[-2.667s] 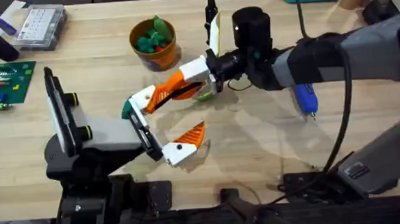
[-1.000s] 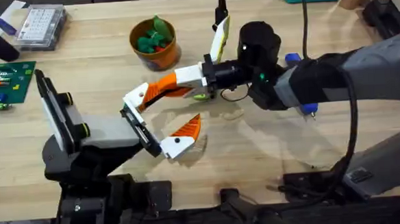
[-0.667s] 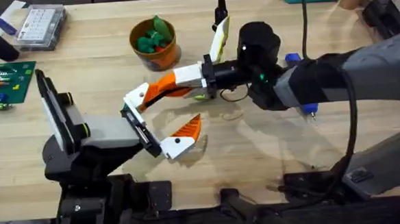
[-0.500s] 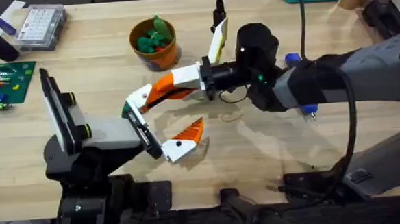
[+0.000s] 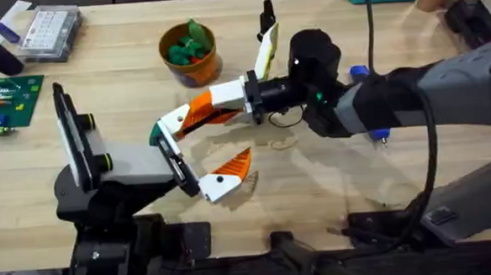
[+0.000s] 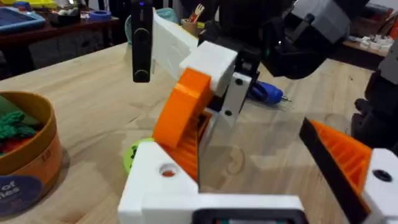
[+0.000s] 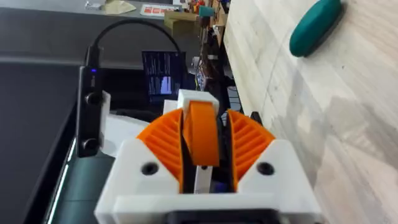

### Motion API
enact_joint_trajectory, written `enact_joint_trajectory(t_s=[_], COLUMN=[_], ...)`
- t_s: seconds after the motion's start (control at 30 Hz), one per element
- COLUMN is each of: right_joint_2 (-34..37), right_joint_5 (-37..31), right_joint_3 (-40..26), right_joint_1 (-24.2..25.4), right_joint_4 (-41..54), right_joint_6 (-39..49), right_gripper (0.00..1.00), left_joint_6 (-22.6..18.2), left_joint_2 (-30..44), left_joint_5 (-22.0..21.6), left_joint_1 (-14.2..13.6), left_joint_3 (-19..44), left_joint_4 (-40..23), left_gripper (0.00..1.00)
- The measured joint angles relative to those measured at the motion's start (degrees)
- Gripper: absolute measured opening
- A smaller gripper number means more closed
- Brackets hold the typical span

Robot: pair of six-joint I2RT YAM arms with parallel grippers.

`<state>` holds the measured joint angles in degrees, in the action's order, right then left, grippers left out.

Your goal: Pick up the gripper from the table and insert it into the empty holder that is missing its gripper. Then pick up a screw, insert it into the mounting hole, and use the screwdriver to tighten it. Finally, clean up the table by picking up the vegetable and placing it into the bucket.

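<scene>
Holder [image 5: 172, 158] sits at your lower left above the bench [image 5: 332, 183] with both finger seats filled, and the loose gripper finger [image 5: 200, 110], clamped in your right gripper [image 5: 239, 94], lies long-axis toward it, its end already in it.

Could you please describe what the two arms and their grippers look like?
Both arms are grey and black; the left arm has yellow knobs and a tall black plate. A black cable loops along the right arm. Each gripper has white fingers with orange ribbed pads.
</scene>
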<state>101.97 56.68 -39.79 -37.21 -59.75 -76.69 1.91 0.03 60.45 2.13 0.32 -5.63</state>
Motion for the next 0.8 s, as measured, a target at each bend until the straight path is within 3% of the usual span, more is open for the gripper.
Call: enact_joint_trajectory(t_s=[0.17, 0.23, 0.3, 0.37, 0.8], right_joint_2=[0.00, 0.00, -0.02, 0.00, 0.00], right_joint_5=[0.69, 0.88, 1.31, 1.67, 2.50], right_joint_3=[0.00, 0.02, 0.07, 0.07, 0.11], right_joint_1=[0.79, 1.22, 1.76, 2.30, 8.16], right_joint_4=[-0.23, -0.17, -0.21, -0.28, 0.27], right_joint_6=[0.00, -0.02, -0.04, 0.15, 0.00], right_gripper=[0.415, 0.554, 0.824, 0.972, 0.988], left_joint_6=[0.00, 0.00, 0.00, 0.00, 0.02], left_joint_2=[0.00, 0.00, 0.00, 0.00, 0.00], left_joint_5=[0.00, 0.00, 0.00, 0.00, 0.00], left_joint_1=[0.00, 0.00, 0.00, -0.02, 0.00], left_joint_3=[0.00, 0.00, 0.00, 0.00, 0.00], left_joint_4=[0.00, 0.00, 0.00, 0.00, 0.00], left_gripper=[0.986, 0.986, 0.986, 0.986, 0.986])
